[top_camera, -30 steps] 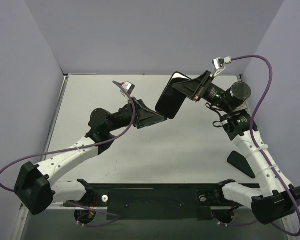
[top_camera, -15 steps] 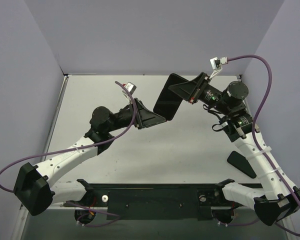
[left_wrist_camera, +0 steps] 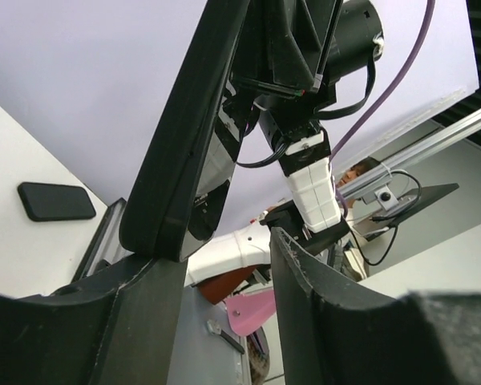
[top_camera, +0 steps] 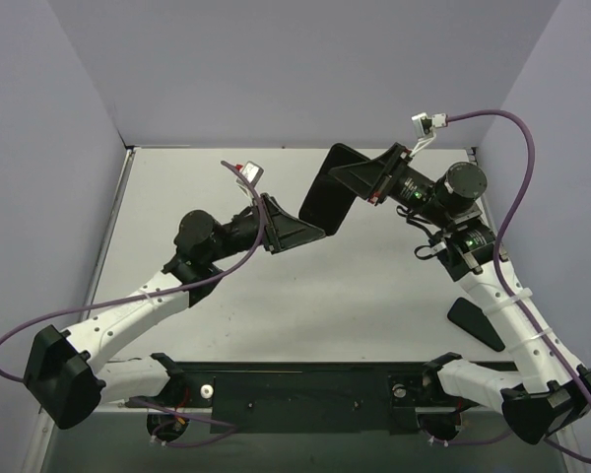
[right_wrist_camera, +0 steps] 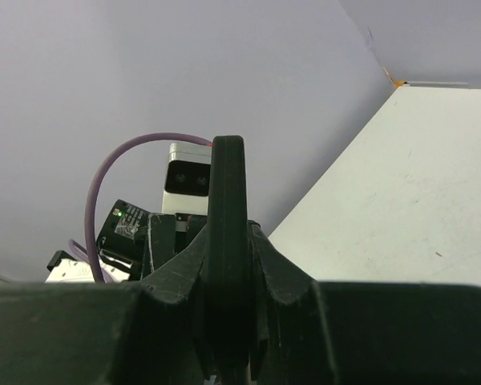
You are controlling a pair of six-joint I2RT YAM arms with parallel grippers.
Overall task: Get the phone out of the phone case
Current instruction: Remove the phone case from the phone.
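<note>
The black phone in its case is held up above the table's far middle, and my right gripper is shut on its upper part. In the right wrist view it stands edge-on between the closed fingers. My left gripper is just below and left of the phone's lower end, jaws apart. In the left wrist view the cased phone rises from beside the left finger. The gap to the right finger holds nothing, so the left gripper is open.
A flat black slab lies on the table at the right, beside the right arm; it also shows in the left wrist view. Purple walls close the table at left, back and right. A black rail runs along the near edge.
The right gripper has turned the phone slightly and shifted it a little left, so it looks narrower from above. The left gripper has barely moved.
</note>
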